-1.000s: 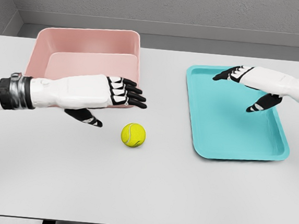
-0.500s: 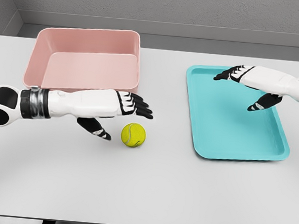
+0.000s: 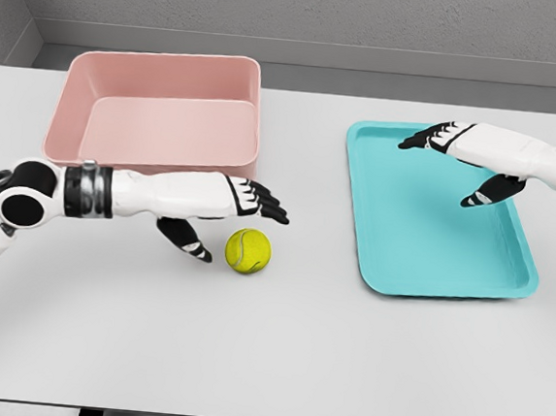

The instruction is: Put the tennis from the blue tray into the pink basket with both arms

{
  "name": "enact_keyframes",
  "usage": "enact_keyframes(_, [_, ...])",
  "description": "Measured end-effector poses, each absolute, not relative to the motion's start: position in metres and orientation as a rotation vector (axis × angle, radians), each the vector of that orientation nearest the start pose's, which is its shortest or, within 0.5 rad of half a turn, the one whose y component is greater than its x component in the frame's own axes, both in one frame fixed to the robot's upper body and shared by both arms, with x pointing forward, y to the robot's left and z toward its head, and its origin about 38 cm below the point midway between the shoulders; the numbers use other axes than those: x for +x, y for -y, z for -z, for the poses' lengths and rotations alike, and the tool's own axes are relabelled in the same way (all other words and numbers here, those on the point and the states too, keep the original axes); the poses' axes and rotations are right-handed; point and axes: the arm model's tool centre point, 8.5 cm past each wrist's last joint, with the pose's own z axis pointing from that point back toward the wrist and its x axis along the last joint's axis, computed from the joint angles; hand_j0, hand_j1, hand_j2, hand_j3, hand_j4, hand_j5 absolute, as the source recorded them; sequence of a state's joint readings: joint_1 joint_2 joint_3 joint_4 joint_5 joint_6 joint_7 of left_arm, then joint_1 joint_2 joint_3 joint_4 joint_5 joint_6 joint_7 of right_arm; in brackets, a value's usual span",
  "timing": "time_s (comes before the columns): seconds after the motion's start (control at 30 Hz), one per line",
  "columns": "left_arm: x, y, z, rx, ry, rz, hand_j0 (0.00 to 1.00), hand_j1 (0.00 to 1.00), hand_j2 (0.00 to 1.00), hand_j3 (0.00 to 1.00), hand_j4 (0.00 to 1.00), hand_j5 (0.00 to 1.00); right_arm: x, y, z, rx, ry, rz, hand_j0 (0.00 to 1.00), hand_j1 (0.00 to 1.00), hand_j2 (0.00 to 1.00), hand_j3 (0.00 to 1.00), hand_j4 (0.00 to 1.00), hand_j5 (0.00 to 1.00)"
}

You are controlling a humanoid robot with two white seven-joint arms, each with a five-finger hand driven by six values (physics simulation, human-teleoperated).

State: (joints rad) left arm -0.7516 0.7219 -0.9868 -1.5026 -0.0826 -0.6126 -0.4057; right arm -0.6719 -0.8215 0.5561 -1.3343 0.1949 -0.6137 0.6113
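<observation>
Table (image 3: 275, 354): white, wide; I log it as the surface carrying everything below.
Pink basket (image 3: 252, 99): far left of the table, deep-walled, nothing inside that I can see.
Blue tray (image 3: 420, 250): right side, shallow rim, holding no ball (the task names it as the source, yet I find it bare).
Left hand (image 3: 231, 212): arm comes in low from the left; fingers spread and extended just above and behind the ball, thumb hanging down beside it, gripping nothing.
Right hand (image 3: 469, 159): hovering over the far part of the tray, fingers relaxed and apart, holding nothing.
Tennis ball (image 3: 248, 250): yellow-green, resting on the bare table between basket and tray, just in front of the basket's near wall and close under the left fingers; I cannot tell whether the thumb touches it.
Risk, roll: I judge a sideways brush from thumb or fingertips would send the ball rolling across the smooth top, out of reach.
Risk, grip: closing before the palm is over the ball could squeeze it out forwards.
Risk, basket wall: lifting too low may knock the ball against the near rim.
</observation>
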Motion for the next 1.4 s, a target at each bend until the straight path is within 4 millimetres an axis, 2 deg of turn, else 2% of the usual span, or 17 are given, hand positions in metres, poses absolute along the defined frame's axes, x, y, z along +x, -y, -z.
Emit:
enact_keyframes(0.2, [0.409,-0.188,-0.175,-0.163,1.659,2.009,1.0,1.0,1.0,1.0,1.0,1.0,0.449,0.333,-0.234,-0.306,1.463,-1.914,1.0,1.0,1.0,1.0,1.0,1.0])
enact_keyframes(0.57, [0.407,-0.182,-0.16,-0.199,1.617,2.023,1.0,1.0,1.0,1.0,1.0,1.0,0.45,0.333,-0.234,-0.306,1.461,-1.913,1.0,1.0,1.0,1.0,1.0,1.0])
enact_keyframes(0.67, [0.412,-0.182,-0.163,-0.187,1.619,2.024,1.0,1.0,1.0,1.0,1.0,1.0,0.45,0.334,-0.234,-0.306,1.462,-1.913,1.0,1.0,1.0,1.0,1.0,1.0])
enact_keyframes(1.03, [0.422,-0.182,-0.155,-0.175,1.588,2.01,1.0,1.0,1.0,1.0,1.0,1.0,0.45,0.331,-0.234,-0.302,1.468,-1.911,1.0,1.0,1.0,1.0,1.0,1.0])
enact_keyframes(1.4, [0.419,-0.176,-0.147,-0.201,1.56,2.039,1.0,1.0,1.0,1.0,1.0,1.0,0.451,0.329,-0.233,-0.298,1.472,-1.91,1.0,1.0,1.0,1.0,1.0,1.0])
